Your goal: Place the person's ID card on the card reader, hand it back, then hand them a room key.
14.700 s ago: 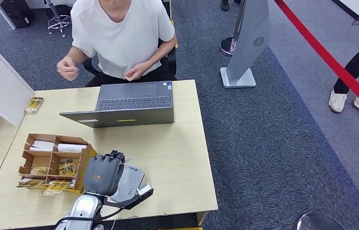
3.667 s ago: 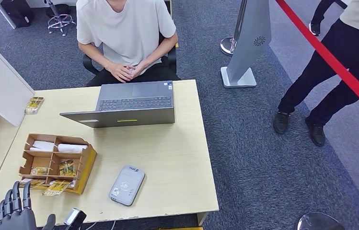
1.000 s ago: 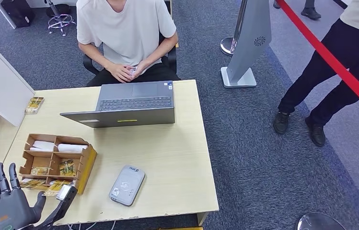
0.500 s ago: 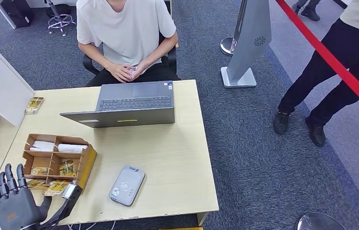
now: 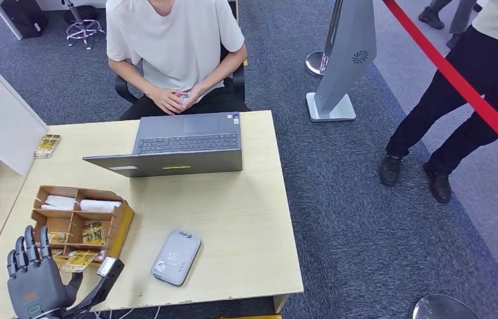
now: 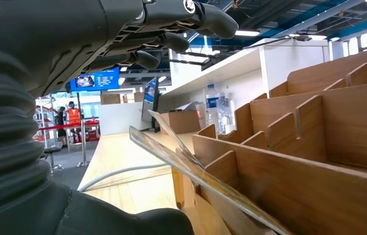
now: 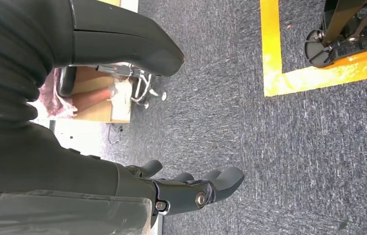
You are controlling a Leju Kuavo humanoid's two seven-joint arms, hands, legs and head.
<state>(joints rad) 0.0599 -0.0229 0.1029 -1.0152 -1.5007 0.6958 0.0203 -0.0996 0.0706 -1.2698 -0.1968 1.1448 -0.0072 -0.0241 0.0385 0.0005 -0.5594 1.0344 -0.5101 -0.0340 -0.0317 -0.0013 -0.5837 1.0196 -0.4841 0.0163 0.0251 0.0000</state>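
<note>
Organizer just beyond left hand.

One table carries one laptop, one grey card reader and one wooden organizer (its compartments hold two white rolls and several gold packets, too small to count exactly). One seated person and two robot hands show.
</note>
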